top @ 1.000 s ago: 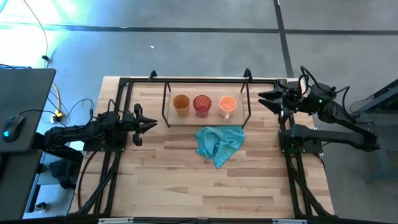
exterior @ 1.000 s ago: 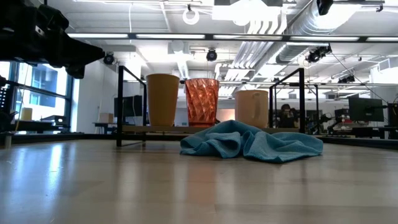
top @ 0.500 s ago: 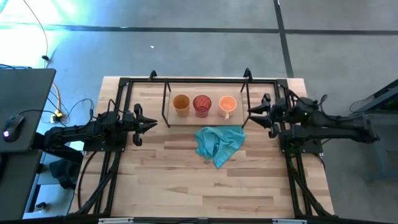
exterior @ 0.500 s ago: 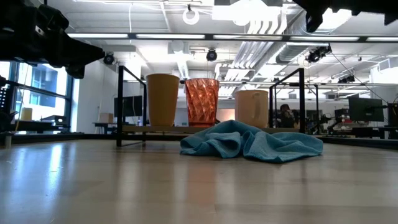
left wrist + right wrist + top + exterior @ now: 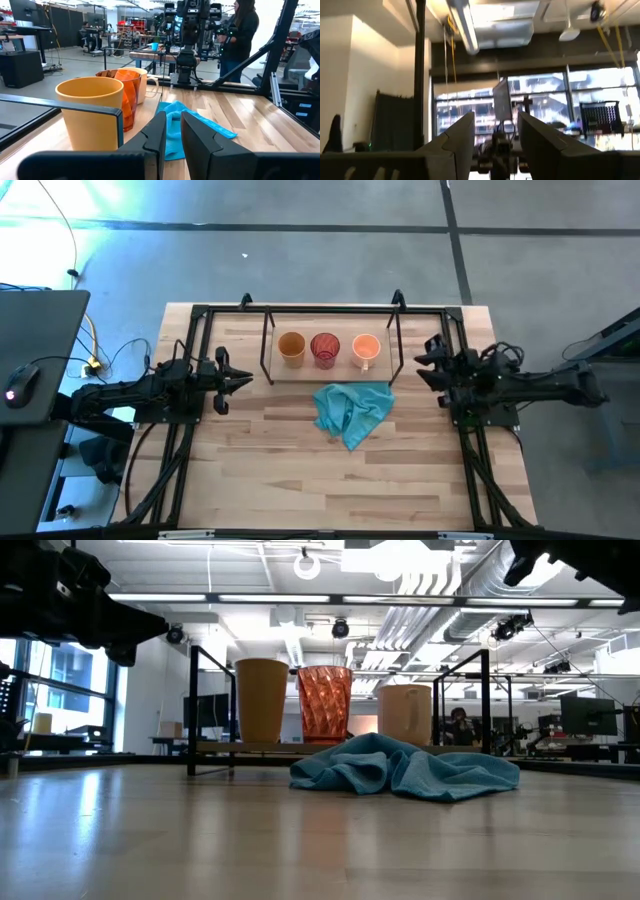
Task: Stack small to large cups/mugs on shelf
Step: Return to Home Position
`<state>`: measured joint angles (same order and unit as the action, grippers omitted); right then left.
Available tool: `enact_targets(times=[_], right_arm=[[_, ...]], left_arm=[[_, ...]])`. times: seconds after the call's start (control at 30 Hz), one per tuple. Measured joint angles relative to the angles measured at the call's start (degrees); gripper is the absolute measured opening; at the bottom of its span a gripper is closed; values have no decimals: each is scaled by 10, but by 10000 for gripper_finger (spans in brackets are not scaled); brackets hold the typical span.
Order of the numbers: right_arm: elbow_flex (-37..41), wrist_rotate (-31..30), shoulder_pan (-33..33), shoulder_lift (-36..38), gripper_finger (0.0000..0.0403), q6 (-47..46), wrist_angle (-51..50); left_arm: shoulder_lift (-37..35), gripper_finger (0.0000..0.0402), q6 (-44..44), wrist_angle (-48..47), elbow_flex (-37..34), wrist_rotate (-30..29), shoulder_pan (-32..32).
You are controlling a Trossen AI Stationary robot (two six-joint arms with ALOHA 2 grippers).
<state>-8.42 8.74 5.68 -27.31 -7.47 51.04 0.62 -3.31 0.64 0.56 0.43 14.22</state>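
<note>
Three cups stand upright side by side on the shelf's wooden board: an amber-brown cup at the left, a red ribbed cup in the middle and a light orange mug at the right. My left gripper stands level off the shelf's left end, its fingers a little apart with nothing between them. My right gripper hangs open off the shelf's right end, tipped upward, so its wrist view shows only ceiling and windows.
A crumpled teal cloth lies on the table just in front of the shelf. Black frame rails run along the table's sides and back. A person stands beyond the table's right side. Bare wood lies toward the near edge.
My right gripper has sunk from above the table's far right corner and come toward the near edge, beside the shelf's right end. It has tipped its fingers upward and stayed open. The cups and cloth have not moved.
</note>
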Motion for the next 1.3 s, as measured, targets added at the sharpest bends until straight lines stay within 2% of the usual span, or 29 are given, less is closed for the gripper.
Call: enact_targets(times=[0.2,0.9,1.13,1.3], right_arm=[[42,-36,-13,0,140,15,80],[45,-39,-35,-19,140,76,73],[51,-35,-34,-26,140,135,193],[78,-40,-23,-1,140,130,234]], left_arm=[[0,46,0,0,0,0,0],[0,46,0,0,0,0,0],[0,46,0,0,0,0,0],[0,46,0,0,0,0,0]])
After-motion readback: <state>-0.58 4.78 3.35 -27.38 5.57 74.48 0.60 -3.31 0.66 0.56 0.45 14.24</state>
